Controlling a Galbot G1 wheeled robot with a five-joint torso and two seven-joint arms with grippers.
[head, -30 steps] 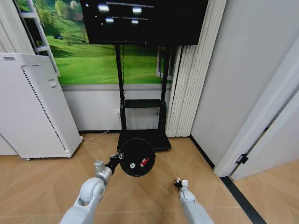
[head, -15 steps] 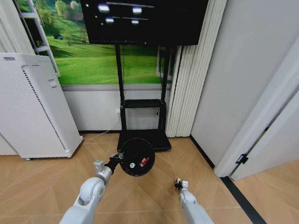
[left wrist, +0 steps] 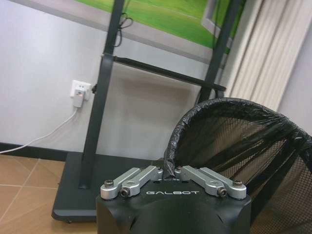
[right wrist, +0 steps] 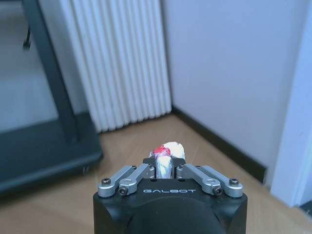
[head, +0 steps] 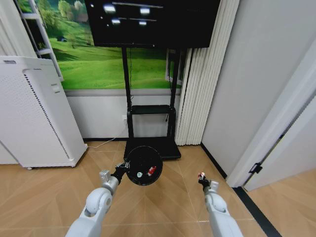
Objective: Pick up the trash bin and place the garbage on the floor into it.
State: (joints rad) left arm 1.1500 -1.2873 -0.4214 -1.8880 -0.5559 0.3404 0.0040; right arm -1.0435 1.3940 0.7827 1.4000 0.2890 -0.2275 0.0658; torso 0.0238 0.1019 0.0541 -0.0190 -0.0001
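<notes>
The left pincer (head: 122, 170) is clamped on the rim of the trash bin (head: 143, 165), holding it off the floor (head: 49, 197) near the centre of the head view. The bin's rim faces the head camera, showing a small bottle with a green label (head: 140, 174) and a red-and-white scrap (head: 152, 171) lying inside. In the left wrist view the pincer (left wrist: 170, 171) pinches the bin's black liner edge at the rim (left wrist: 214, 105), and mesh shows on the bin's wall (left wrist: 253, 161).

The right pincer (head: 201, 177) is at about 4 o'clock from the bin, well apart from it, closed narrowly on another crumpled red-and-white scrap (head: 201, 175). The right wrist view shows that scrap (right wrist: 165, 158) gripped between the fingertips and standing up above them, over bare wood floor (right wrist: 58, 204).

At 12 o'clock from the bin, the black base of the TV stand (head: 150, 146) sits just behind its rim. A white perforated appliance (head: 34, 113) stands at 10 o'clock, well apart. White pleated curtains (head: 195, 94) and a wall (head: 256, 74) close the side from 1 to 3 o'clock, with a dark skirting edge (right wrist: 219, 141) running along the wall's foot. Open wood floor lies between the two arms and out toward 9 o'clock.
</notes>
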